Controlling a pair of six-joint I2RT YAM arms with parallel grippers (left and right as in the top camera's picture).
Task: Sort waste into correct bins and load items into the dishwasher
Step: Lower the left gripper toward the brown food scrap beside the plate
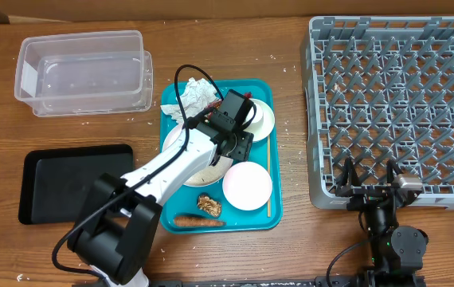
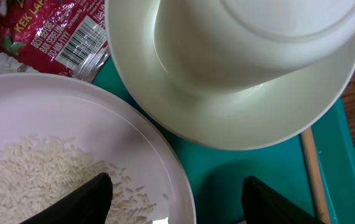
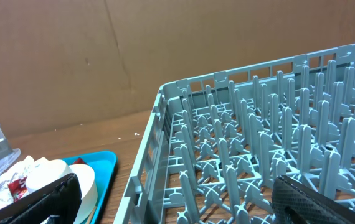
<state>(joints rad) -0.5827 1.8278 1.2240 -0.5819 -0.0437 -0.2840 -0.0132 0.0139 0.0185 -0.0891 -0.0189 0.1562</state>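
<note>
1. Two arms: the right arm point(image 1: 386, 231) rests at 5 o'clock, right jaws wide apart and empty, at the near edge of the large grey pegged plastic dish rack point(image 1: 394, 96), which holds nothing.
2. Along the rectangular teal tray's point(image 1: 243, 221) near edge lie an orange carrot point(image 1: 199, 222), a brown food lump point(image 1: 209, 205) and an empty small white bowl point(image 1: 247, 185).
3. The left arm point(image 1: 171, 163) sets its left jaws apart astride the rim of the large pale pink plate point(image 2: 71, 124), likely to seize it; loose white rice point(image 2: 34, 174) lies inside.
4. At 12 o'clock a second white bowl point(image 2: 227, 118) carries what looks like the small white cup point(image 2: 258, 37), beside a red snack wrapper point(image 2: 47, 31) and a crumpled white napkin point(image 1: 197, 96).
5. Both the shallow black tray point(image 1: 76, 183) at 8 o'clock and, farthest, the clear plastic tub point(image 1: 84, 36) at 10 o'clock are empty.
</note>
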